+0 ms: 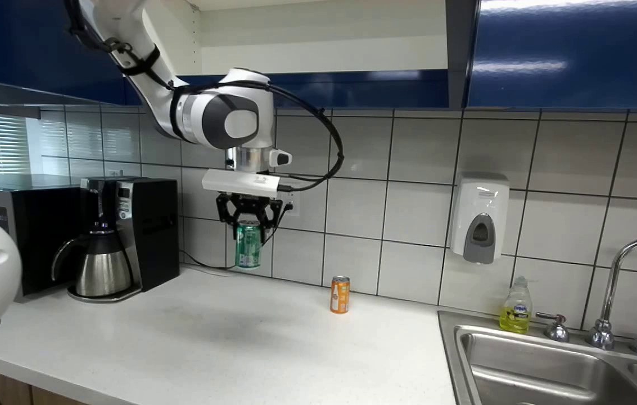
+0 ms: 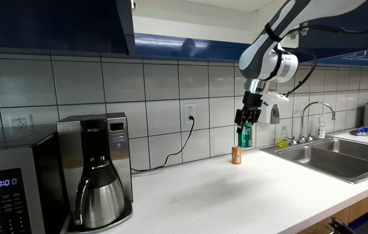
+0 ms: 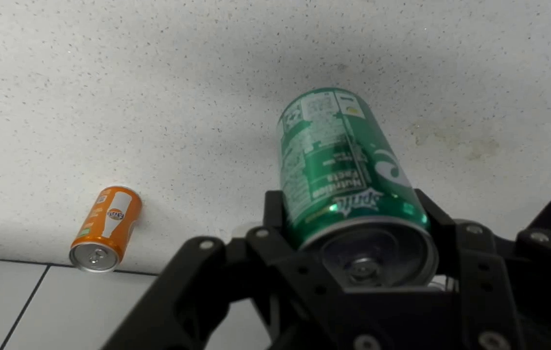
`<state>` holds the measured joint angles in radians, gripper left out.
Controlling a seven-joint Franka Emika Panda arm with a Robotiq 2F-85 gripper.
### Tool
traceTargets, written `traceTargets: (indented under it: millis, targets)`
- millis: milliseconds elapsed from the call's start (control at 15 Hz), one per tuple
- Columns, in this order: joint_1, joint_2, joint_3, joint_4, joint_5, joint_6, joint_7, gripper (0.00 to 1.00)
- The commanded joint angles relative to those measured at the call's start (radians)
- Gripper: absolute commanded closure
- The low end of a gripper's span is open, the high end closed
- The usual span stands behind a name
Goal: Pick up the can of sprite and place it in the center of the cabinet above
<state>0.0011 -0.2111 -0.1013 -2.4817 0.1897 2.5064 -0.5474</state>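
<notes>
Sprite can (image 3: 348, 180), glossy cylinder aloft

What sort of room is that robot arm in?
Probably a kitchen: it has a double silvery metal sink, a tall black and silver coffee maker and a boxy grey and black microwave.

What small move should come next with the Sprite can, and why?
I'd probably raise the gripper a little: it holds the Sprite can upright and clear of the counter, and in both exterior views the open cabinet sits higher.
</notes>
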Motion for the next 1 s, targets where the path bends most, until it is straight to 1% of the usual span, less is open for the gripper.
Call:
traceTargets:
  millis: [0,467,933]
  targets:
    - [-0.001,-0.104,-0.004,-0.001,-0.041,-0.087,0.045,0.62]
    - [0.008,-0.199,-0.002,0.029,-0.077,-0.187,0.092,0.62]
    - [0.013,-0.257,0.006,0.094,-0.096,-0.277,0.147,0.62]
